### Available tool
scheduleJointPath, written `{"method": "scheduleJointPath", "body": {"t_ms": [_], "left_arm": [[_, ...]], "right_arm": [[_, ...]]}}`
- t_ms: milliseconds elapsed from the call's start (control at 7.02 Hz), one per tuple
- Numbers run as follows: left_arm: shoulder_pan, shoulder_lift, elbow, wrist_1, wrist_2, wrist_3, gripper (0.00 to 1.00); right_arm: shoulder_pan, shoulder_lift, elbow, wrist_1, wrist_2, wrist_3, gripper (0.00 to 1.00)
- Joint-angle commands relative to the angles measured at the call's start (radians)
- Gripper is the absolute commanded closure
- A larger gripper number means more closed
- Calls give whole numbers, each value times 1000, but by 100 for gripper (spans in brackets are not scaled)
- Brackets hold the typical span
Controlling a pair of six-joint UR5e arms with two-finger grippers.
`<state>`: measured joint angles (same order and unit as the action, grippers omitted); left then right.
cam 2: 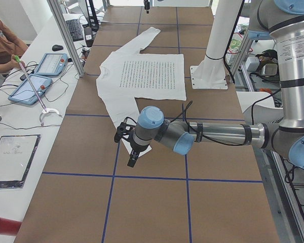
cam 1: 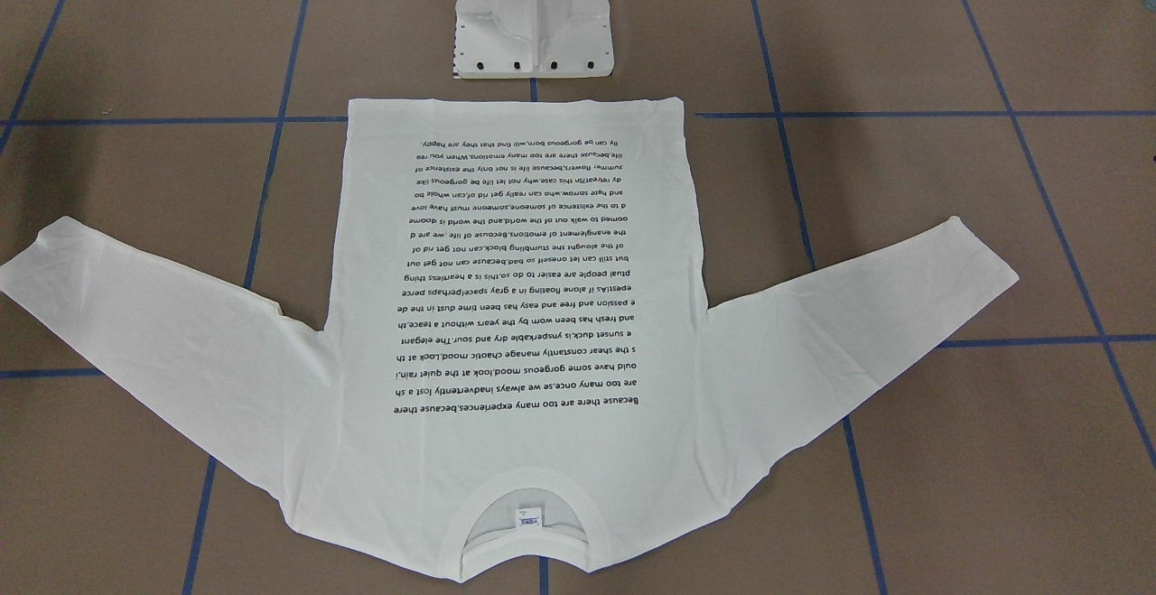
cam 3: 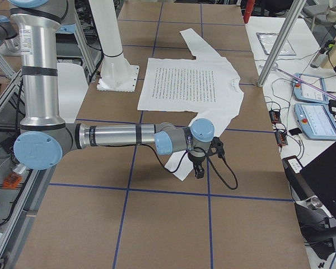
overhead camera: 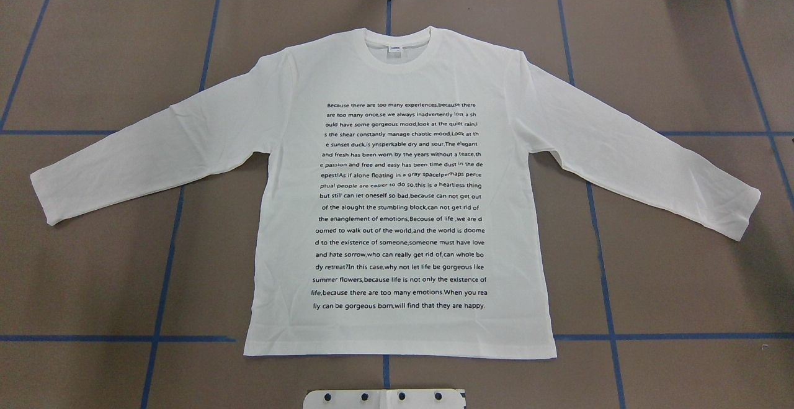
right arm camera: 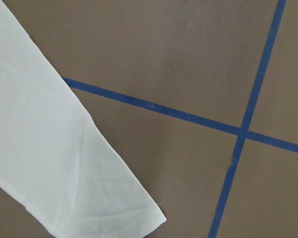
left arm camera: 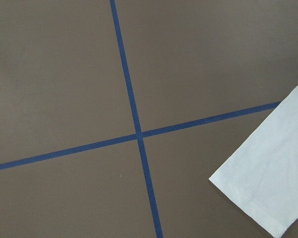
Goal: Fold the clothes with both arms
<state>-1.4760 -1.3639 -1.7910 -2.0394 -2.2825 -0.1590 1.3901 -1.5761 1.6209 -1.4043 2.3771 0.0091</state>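
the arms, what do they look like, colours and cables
Both the left arm and the right arm are silver-grey tubes with light-blue joint caps, black bands and small printed labels. A black cable loops at each wrist. The left gripper and right gripper are black.

white t-shirt (overhead camera: 397,74), black print, brown table (overhead camera: 93,55)
rows of small black text down its front; by the black left gripper (cam 2: 133,158) and black right gripper (cam 3: 198,170), plain white sleeve and blue tape grid (left arm camera: 137,135); arms (cam 3: 112,136) silver-grey, light-blue caps.
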Motion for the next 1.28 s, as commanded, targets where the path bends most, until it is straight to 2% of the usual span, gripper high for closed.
{"method": "scheduleJointPath", "body": {"t_ms": [0,143,285,570,855,1140], "left_arm": [[6,5,-4,-1,0,-7,0],[6,5,-5,-1,0,-8,0],[6,-1,-8,-2,0,-8,0],[6,-1,-11,-22,1,-7,0],[6,0,-11,-22,1,-7,0],[6,-1,-11,-24,1,-7,0]], "right_arm": [[-46,1,-1,2,7,104,0],[-66,-1,-4,42,5,142,0],[-106,-10,-12,129,2,248,0],[-195,-54,-36,365,-38,565,1],[-270,-99,-46,595,-54,978,1],[-289,-134,-113,675,-79,1068,5]]}}
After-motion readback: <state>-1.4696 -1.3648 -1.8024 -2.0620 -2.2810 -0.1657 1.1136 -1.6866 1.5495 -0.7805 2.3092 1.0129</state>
